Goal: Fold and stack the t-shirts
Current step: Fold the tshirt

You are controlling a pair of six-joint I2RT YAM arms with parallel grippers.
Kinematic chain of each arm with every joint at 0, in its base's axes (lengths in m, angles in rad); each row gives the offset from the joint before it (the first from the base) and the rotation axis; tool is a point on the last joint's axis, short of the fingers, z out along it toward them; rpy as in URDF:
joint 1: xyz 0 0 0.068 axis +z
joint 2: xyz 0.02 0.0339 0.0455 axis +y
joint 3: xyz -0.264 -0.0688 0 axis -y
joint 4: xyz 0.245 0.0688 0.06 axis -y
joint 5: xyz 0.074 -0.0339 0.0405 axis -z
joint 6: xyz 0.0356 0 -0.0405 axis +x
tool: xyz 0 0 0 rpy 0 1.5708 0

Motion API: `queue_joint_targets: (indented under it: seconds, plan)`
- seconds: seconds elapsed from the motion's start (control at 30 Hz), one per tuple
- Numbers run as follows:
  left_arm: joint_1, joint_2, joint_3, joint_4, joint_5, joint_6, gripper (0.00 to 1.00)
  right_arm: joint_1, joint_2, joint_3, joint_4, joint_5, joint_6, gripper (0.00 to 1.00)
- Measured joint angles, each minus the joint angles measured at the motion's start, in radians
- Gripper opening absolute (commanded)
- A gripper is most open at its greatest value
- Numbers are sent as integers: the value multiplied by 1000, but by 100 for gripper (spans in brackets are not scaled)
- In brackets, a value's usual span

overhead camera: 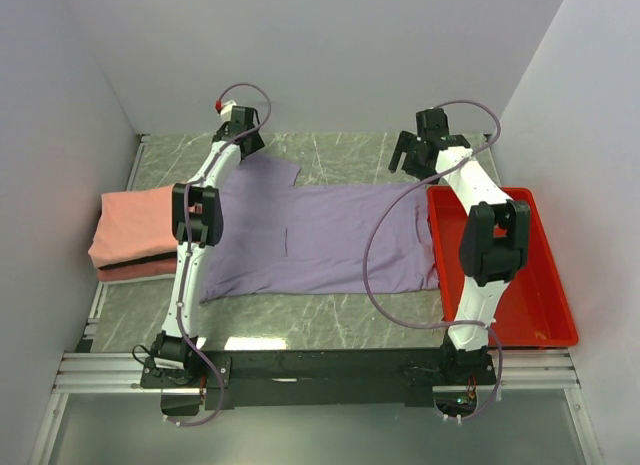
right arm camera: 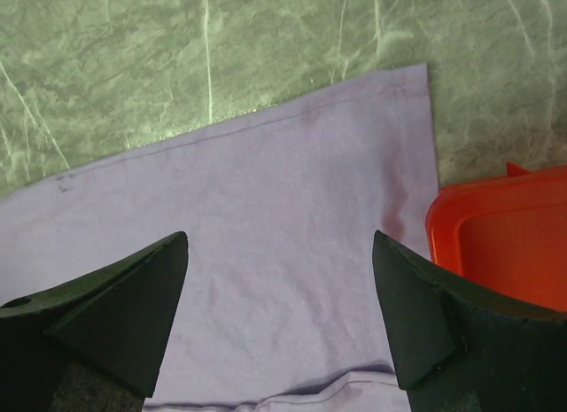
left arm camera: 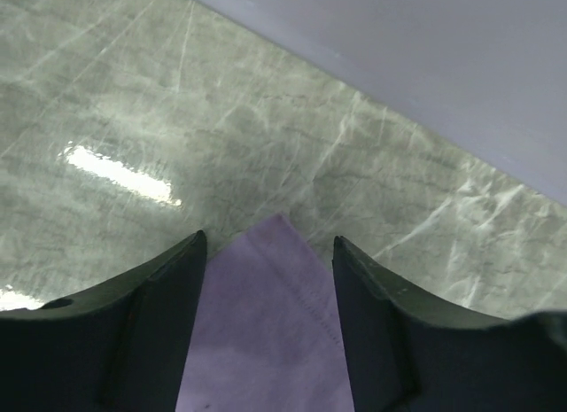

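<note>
Partly inside the left hand (left arm camera: 269, 242) lies the purple shirt (left arm camera: 266, 341).

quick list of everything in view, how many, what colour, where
lavender t-shirt: 1, pale purple, spread flat mid-table
salmon-pink t-shirt: 1, folded, table's left edge, on top of stack
darker red t-shirt: 1, folded, under the pink one
tray: 1, red plastic, table's right side, beside shirt's hem
table: 1, green-grey marble pattern
left gripper: 1, black, jaws apart astride far sleeve tip
right gripper: 1, black, open above shirt's hem corner by tray
</note>
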State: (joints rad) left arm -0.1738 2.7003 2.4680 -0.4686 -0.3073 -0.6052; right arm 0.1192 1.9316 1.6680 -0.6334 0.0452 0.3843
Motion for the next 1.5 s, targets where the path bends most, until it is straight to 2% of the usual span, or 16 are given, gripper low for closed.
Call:
queue_joint_targets:
  seconds: [0.1, 0.3, 0.43, 0.5, 0.53, 0.8, 1.0, 1.2, 1.4, 1.5]
  plan:
    - [0, 0, 4, -20, 4, 17, 65, -1, -11, -8, 2, -6, 0, 90]
    - [-10, 0, 15, -69, 2, 83, 58, -6, -32, -25, 20, -14, 0, 90]
    - [-27, 1, 21, -98, -15, 132, 43, -11, -32, -28, 22, -17, 0, 90]
    - [-35, 2, 21, -105, -21, 140, 33, -14, -33, -34, 26, -17, 0, 90]
    - [-35, 2, 21, -106, -23, 143, 25, -15, -33, -36, 26, -17, -1, 90]
    - [-34, -1, 13, -101, -23, 148, 1, -18, -23, -19, 3, -12, -21, 89]
    - [-34, -37, -56, -50, -11, 156, 0, -18, 77, 110, -55, 13, -38, 88]
    - [-32, -131, -221, 10, 38, 173, 0, -18, 257, 299, -125, 55, -35, 87]
    - [-33, -171, -285, 37, 87, 195, 0, -20, 412, 476, -198, 94, -11, 87]
    - [-32, -185, -305, 47, 103, 202, 0, -22, 446, 507, -206, 97, -2, 87]
